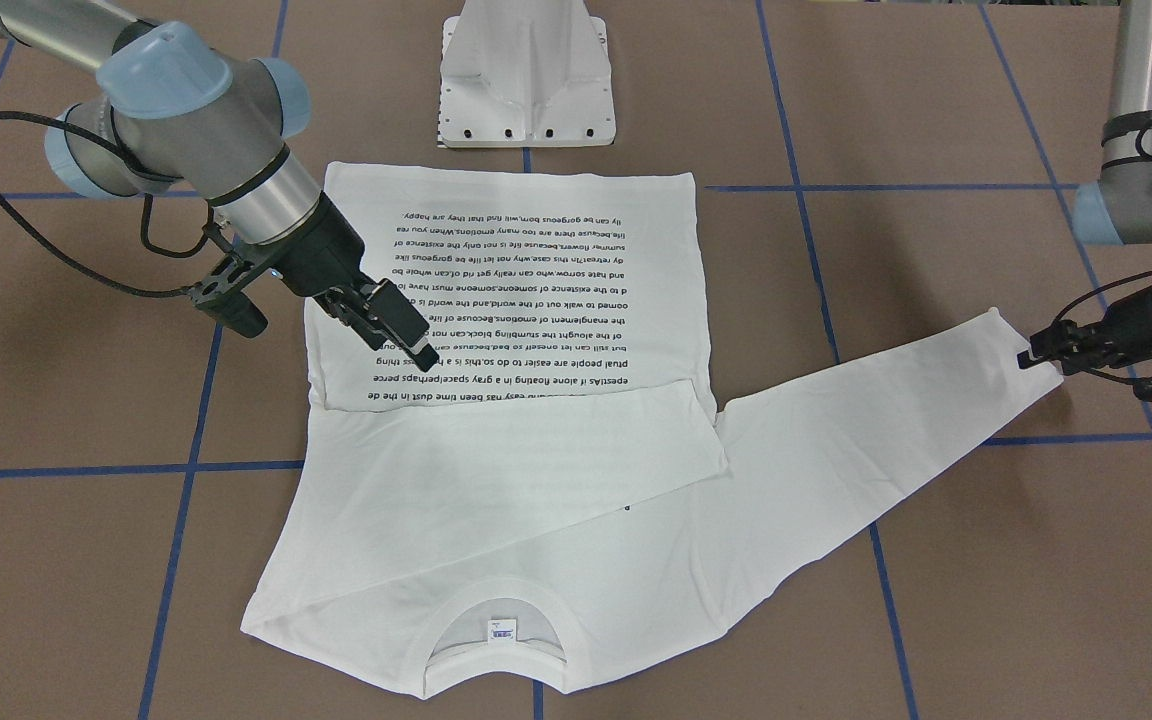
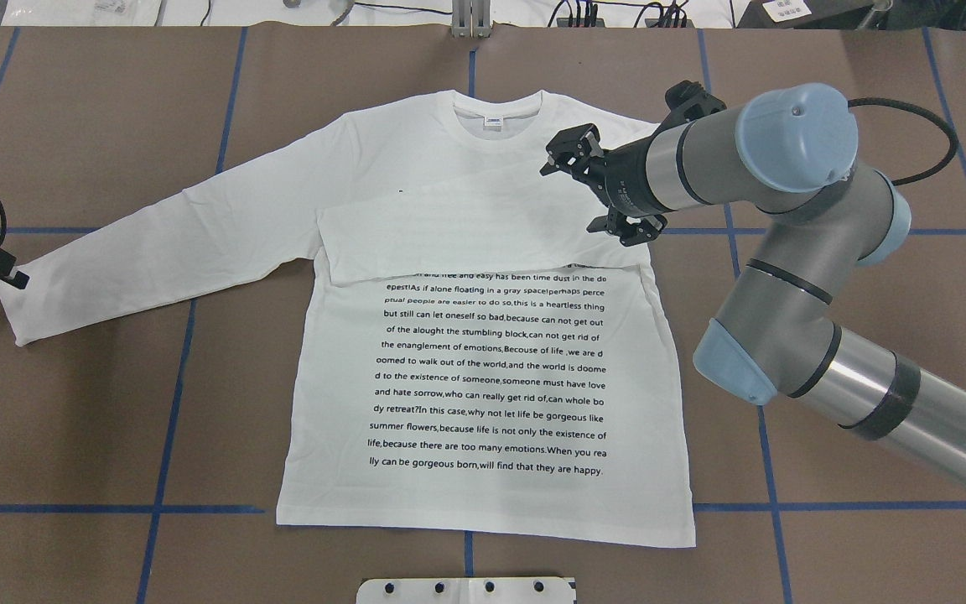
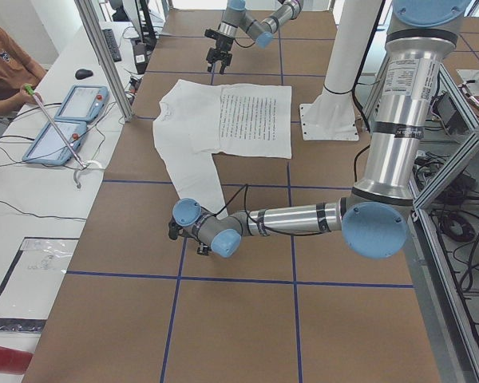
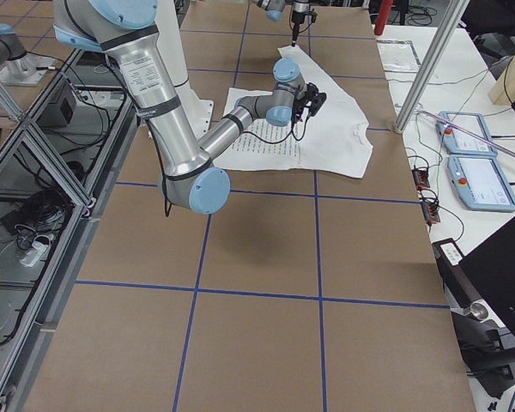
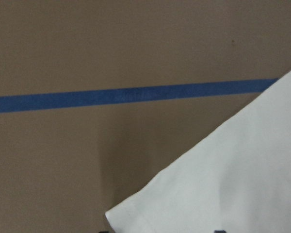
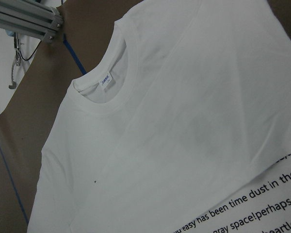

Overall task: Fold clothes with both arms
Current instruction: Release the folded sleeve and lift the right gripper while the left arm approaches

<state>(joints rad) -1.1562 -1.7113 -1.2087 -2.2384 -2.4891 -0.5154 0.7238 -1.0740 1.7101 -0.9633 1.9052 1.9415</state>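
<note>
Under our spread, empty right gripper (image 2: 571, 153) the T-shirt (image 2: 483, 377) lies flat, a folded sleeve (image 2: 466, 231) across its chest. Its outstretched sleeve (image 2: 164, 243) ends at our left gripper (image 2: 18, 278); whether that pinches, we cannot tell. Next, carry the cuff (image 2: 7, 315) inward.

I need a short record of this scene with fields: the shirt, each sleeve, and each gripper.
shirt: white T-shirt, flat on the table, printed text up, collar on the far side from the robot
folded sleeve: lies across the chest
stretched sleeve: straight out to the robot's left
left gripper: at the cuff; grip cannot be told
right gripper: open, over the shoulder area, holds nothing
</note>
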